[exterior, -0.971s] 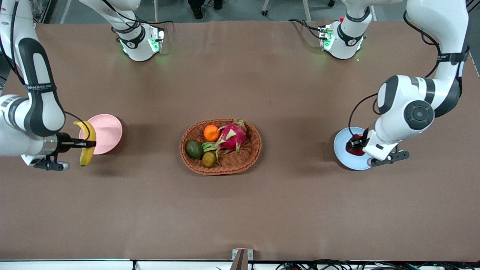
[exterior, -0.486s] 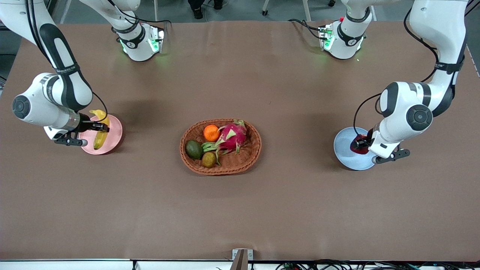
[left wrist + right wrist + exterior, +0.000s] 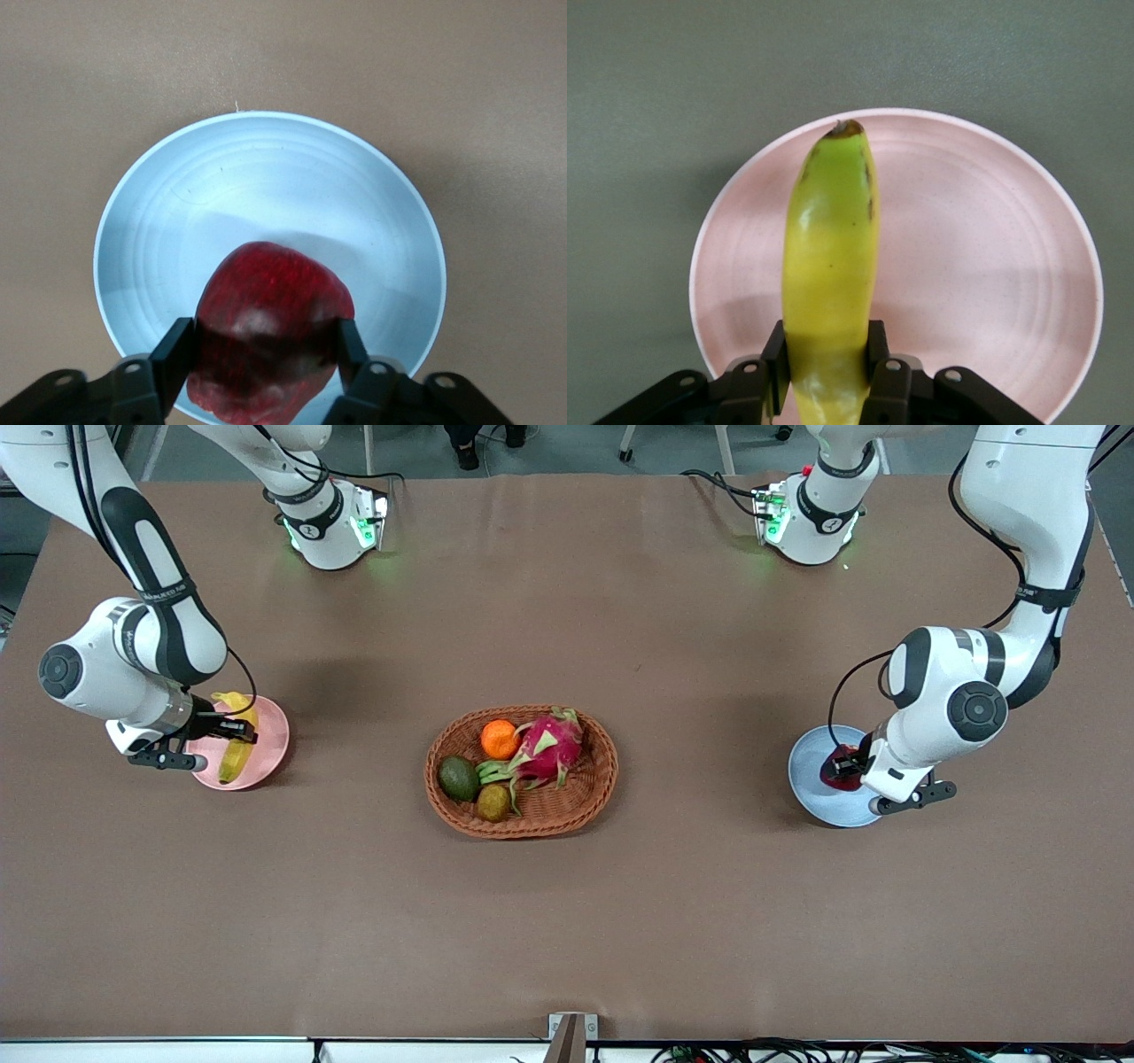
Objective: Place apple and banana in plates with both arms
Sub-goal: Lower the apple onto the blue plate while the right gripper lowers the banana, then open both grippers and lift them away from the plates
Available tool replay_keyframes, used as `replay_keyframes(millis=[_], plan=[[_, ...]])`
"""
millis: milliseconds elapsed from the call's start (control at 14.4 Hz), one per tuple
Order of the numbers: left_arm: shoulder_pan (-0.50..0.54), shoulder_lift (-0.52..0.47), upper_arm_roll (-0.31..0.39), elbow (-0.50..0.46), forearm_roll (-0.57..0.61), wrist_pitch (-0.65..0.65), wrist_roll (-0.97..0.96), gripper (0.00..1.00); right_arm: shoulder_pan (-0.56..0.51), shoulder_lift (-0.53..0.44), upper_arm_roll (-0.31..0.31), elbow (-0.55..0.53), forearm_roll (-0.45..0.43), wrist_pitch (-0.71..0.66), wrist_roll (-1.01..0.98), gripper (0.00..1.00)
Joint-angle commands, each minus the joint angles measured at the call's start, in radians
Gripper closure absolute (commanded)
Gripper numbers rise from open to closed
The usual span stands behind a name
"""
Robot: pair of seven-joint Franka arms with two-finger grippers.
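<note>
My right gripper (image 3: 232, 732) is shut on the yellow banana (image 3: 236, 737) and holds it low over the pale pink plate (image 3: 271, 740) at the right arm's end of the table. In the right wrist view the banana (image 3: 830, 266) sits between the fingers (image 3: 776, 359) above the pink plate (image 3: 983, 274). My left gripper (image 3: 842, 767) is shut on the dark red apple (image 3: 837, 771) just over the light blue plate (image 3: 811, 771) at the left arm's end. In the left wrist view the apple (image 3: 266, 328) fills the jaws over the blue plate (image 3: 266, 195).
An oval brown wicker basket (image 3: 594, 779) stands mid-table between the plates. It holds a pink dragon fruit (image 3: 549, 748), an orange (image 3: 499, 739), a green avocado (image 3: 458, 778) and a small brownish fruit (image 3: 493, 802). Both arm bases stand along the table's farthest edge.
My right gripper carried the banana from beside the pink plate to over it and lowered it. My left gripper with the apple stayed over the blue plate, moving lower.
</note>
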Motion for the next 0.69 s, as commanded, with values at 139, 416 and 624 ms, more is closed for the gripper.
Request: replay_keyframes(millis=[139,416,624], plan=[[0.009,-0.1,-0.008,0.044,0.022,-0.166,0.007,0.02,-0.015,0.032,0.013,0.022,0.008,0.009,-0.018,0.0],[0.014,-0.204,-0.012,0.106,0.005,-0.294,0.091,0.01,-0.009,0.019,0.013,0.155,0.007,-0.171,-0.015,0.0],[0.017,-0.299,-0.014,0.115,-0.005,-0.332,0.144,0.01,0.0,0.018,0.014,0.42,-0.008,-0.495,-0.014,0.0]])
